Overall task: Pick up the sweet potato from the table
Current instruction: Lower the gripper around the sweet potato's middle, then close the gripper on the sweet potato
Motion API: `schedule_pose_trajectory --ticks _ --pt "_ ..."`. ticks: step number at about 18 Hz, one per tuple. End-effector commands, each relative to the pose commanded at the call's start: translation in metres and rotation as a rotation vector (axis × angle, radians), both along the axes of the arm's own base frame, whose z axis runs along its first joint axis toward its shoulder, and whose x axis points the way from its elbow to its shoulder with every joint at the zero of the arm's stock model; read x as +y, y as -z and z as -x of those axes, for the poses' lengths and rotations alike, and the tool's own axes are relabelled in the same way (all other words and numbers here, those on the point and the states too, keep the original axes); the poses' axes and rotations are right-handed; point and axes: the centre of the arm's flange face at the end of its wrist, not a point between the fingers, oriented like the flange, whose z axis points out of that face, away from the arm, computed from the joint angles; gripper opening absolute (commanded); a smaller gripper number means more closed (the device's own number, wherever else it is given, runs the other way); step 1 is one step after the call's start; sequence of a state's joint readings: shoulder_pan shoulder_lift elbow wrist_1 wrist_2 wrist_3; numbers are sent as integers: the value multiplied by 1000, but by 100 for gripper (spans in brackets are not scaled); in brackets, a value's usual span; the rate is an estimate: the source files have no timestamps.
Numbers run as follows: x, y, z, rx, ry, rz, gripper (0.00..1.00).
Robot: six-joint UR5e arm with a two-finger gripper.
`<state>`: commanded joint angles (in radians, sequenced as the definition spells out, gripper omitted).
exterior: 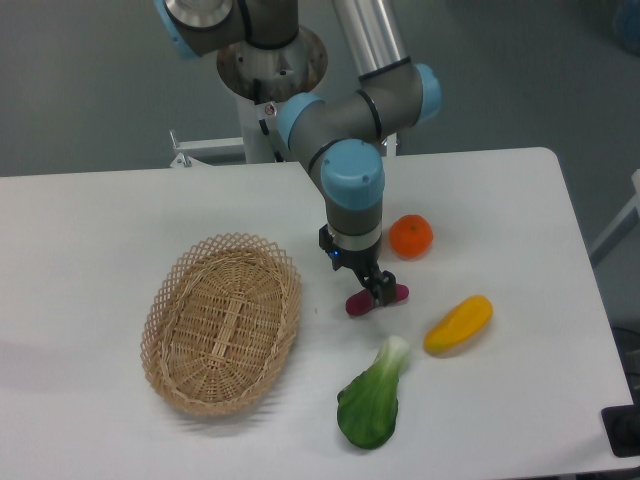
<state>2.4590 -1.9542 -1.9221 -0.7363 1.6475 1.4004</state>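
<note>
The purple-magenta sweet potato point(356, 304) lies on the white table point(120, 220) right of the basket. Only its two ends show, because my gripper point(366, 284) has come down right over its middle. The jaws stand open, one on either side of the sweet potato, and one dark finger point(384, 290) shows at its right part. I cannot tell whether the fingers touch it.
A round orange point(411, 236) sits just right of the arm's wrist. A yellow-orange oblong vegetable point(458, 324) lies to the right of the sweet potato, and a green bok choy point(370, 400) lies below it. An empty wicker basket point(222, 322) stands at the left.
</note>
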Motion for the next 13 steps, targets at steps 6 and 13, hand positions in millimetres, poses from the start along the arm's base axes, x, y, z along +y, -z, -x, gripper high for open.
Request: schedule_pose_trajectory --ticks 6,13 --pt "4 14 -9 -9 12 9 99" --pt "6 19 -8 -9 12 9 73"
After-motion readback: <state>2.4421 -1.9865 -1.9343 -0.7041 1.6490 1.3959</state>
